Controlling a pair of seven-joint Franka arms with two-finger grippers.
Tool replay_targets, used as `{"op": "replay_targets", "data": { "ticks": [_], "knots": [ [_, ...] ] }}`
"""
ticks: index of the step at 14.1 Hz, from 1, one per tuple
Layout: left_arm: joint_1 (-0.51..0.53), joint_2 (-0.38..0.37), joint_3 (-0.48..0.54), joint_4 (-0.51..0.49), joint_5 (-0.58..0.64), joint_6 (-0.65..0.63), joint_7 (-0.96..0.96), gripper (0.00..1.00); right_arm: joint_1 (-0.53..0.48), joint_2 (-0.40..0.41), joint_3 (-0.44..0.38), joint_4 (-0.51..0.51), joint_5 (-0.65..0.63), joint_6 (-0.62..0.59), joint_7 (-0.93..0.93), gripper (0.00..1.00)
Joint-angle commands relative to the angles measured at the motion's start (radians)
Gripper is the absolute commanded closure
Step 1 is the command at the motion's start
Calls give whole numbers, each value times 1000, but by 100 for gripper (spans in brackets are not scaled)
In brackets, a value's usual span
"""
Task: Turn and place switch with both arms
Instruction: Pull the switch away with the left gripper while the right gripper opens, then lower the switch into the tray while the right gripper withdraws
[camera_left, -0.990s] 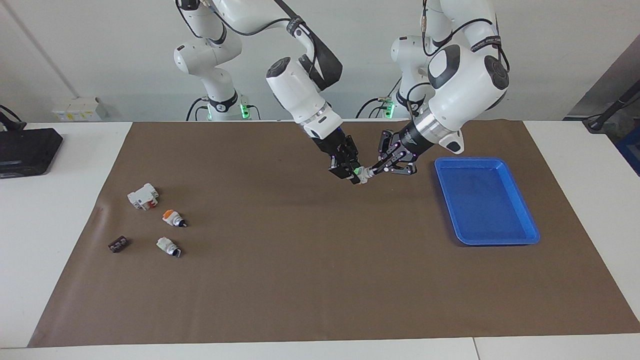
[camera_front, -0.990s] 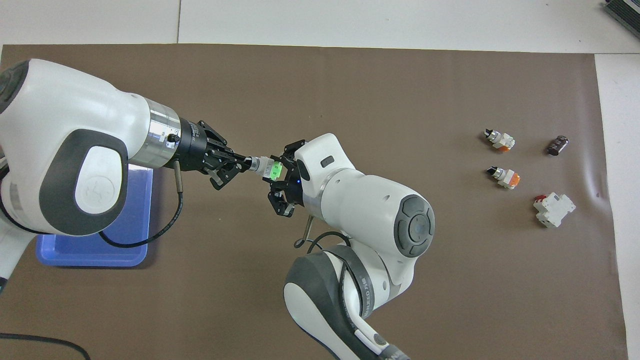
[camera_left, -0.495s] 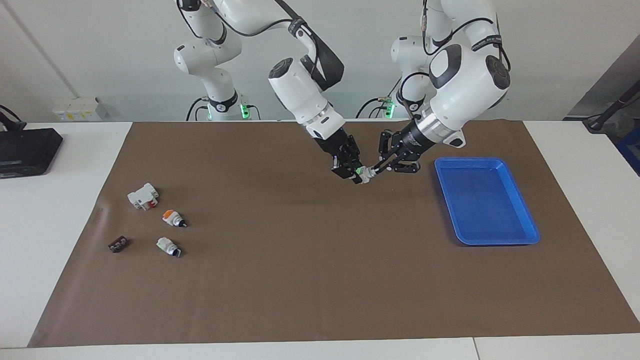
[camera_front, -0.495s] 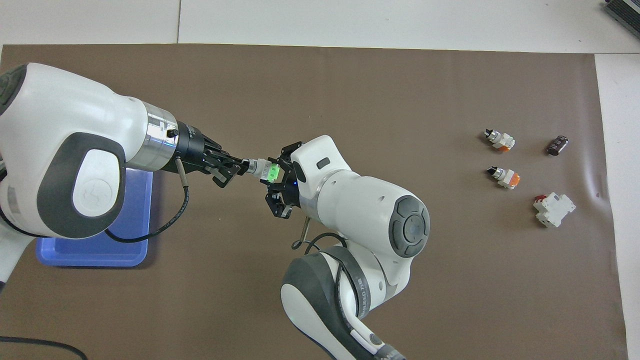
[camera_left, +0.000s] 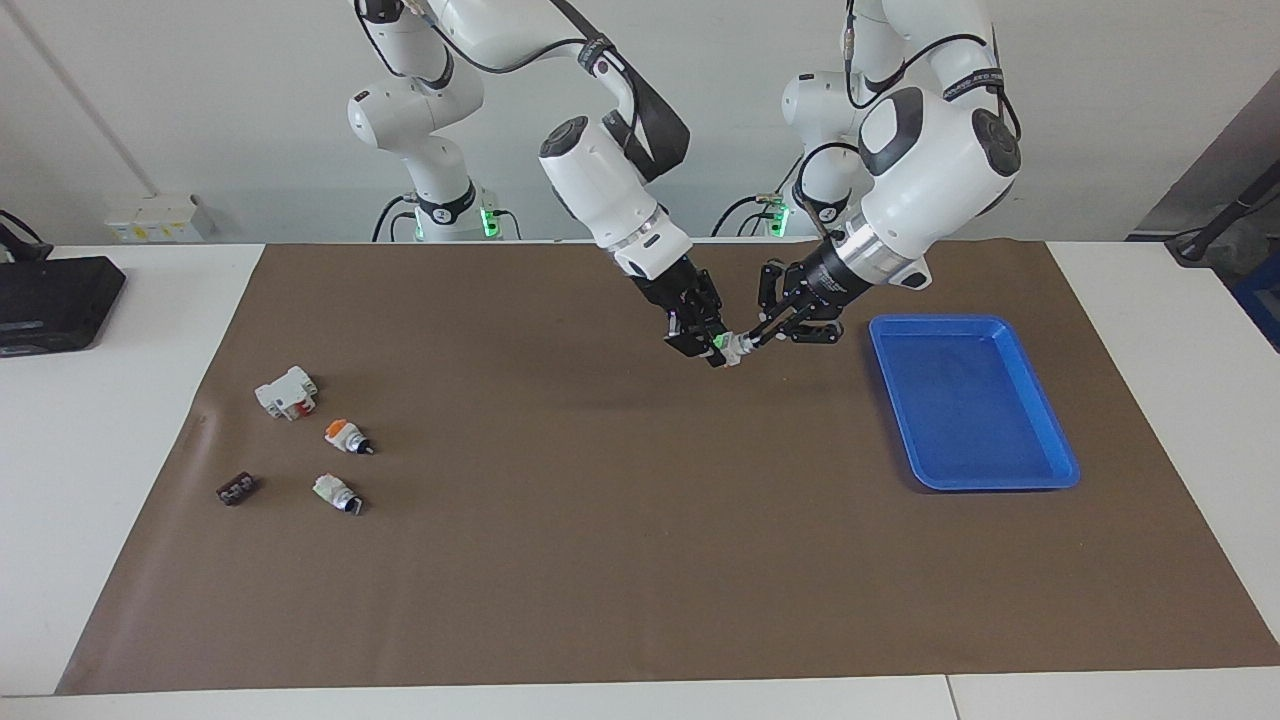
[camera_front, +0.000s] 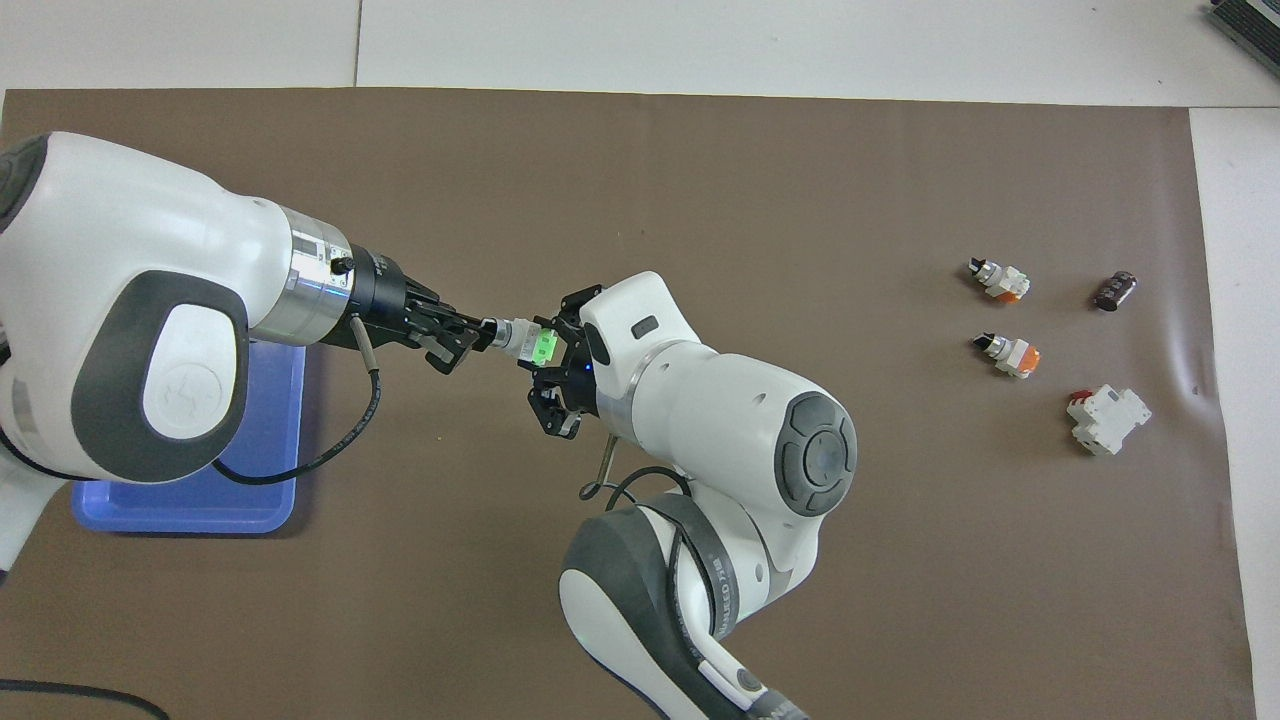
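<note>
The switch (camera_left: 727, 347) is a small white piece with a bright green block on one end. It hangs in the air over the brown mat, between both grippers, beside the blue tray. My right gripper (camera_left: 712, 346) is shut on the green end (camera_front: 545, 345). My left gripper (camera_left: 752, 339) is shut on the knob end (camera_front: 500, 333), which its fingers hide. In the overhead view the left gripper (camera_front: 482, 333) and the right gripper (camera_front: 556, 350) meet nose to nose at the switch (camera_front: 522, 337).
A blue tray (camera_left: 1040, 478) (camera_front: 180, 515) lies at the left arm's end. At the right arm's end lie an orange-ended switch (camera_left: 345, 434) (camera_front: 1010, 353), another small white switch (camera_left: 335, 492) (camera_front: 1000, 280), a white block with red (camera_left: 286, 392) (camera_front: 1108, 418) and a small dark part (camera_left: 236, 488) (camera_front: 1113, 291).
The left gripper has turned about its own axis while holding the knob end. Both arms and the switch have shifted only slightly; the things on the mat have not moved.
</note>
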Motion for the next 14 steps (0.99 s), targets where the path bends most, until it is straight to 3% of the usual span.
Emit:
{"op": "replay_targets", "data": {
  "ticks": [1, 5, 9, 14],
  "knots": [
    [11, -21, 7, -57, 28, 46, -20, 100, -11, -12, 1, 11, -5, 18, 59, 1],
    [11, -17, 8, -48, 34, 44, -17, 100, -15, -10, 1, 11, -5, 17, 59, 0],
    [23, -16, 8, -52, 190, 66, 9, 100, -93, -12, -1, -1, -3, 1, 59, 0],
    [195, -11, 8, -60, 362, 104, 284, 100, -274, -22, -13, -3, -3, -6, 61, 0]
  ]
}}
